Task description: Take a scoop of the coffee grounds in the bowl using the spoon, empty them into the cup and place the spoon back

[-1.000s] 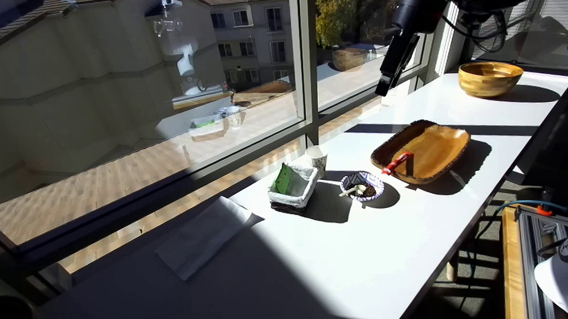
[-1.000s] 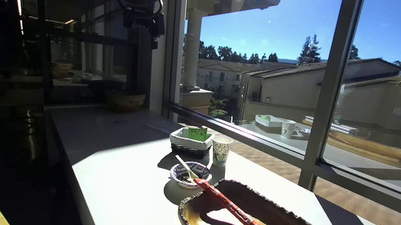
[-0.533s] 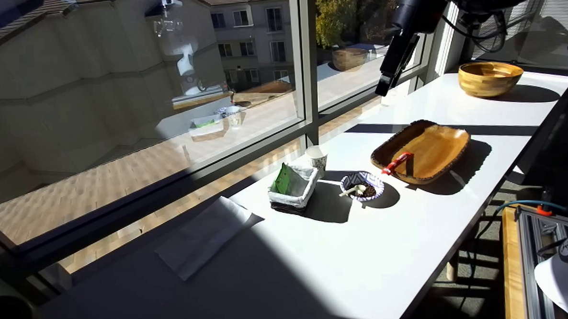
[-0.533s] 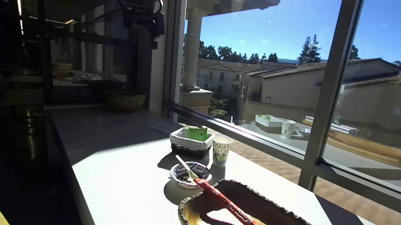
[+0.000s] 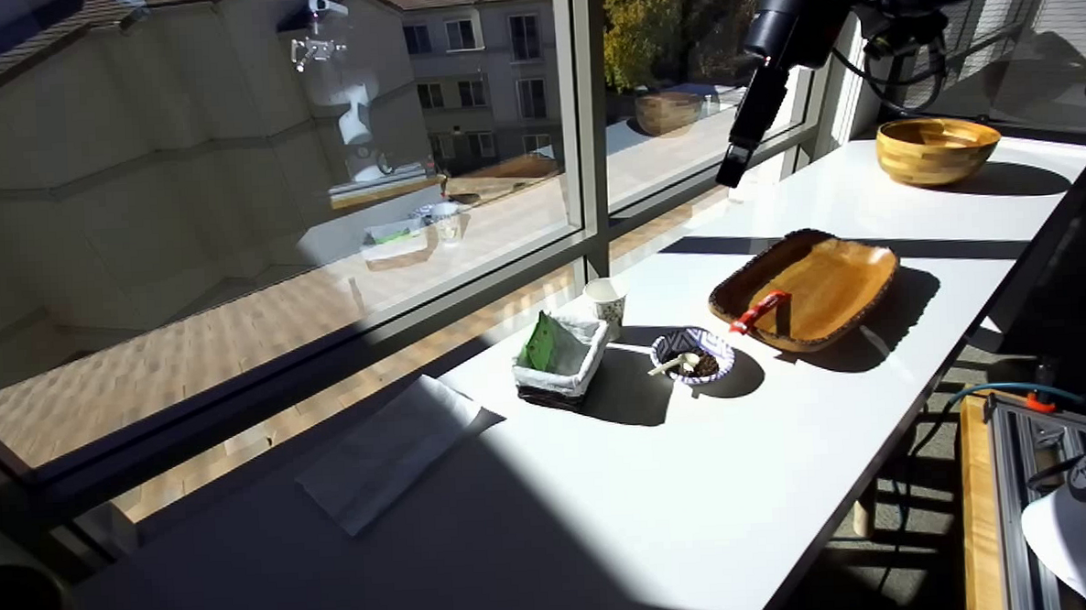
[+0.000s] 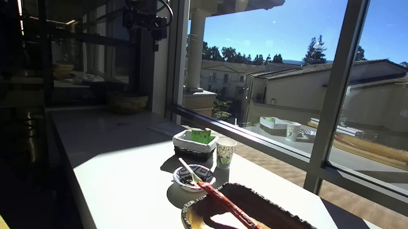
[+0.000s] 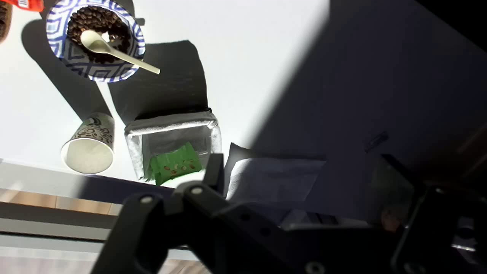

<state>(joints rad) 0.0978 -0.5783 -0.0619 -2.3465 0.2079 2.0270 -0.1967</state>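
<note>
On the white surface [image 5: 606,486], the wooden tray [image 6: 276,220] runs out of an exterior view at the bottom. The fingers [image 7: 215,173] hang above, spread wide and released, one nearly lost in shadow. The shallow bowl [image 7: 101,72], white with blue geometric bands, sits near the tray, its rim clipped at the wrist view's top. The cup [image 6: 225,155], white with green-and-grey scrollwork, stands upright nearby. The cream spoon [image 7: 114,51] lies in the bowl, handle over the rim, hiding some dark coffee beans [image 7: 97,19].
</note>
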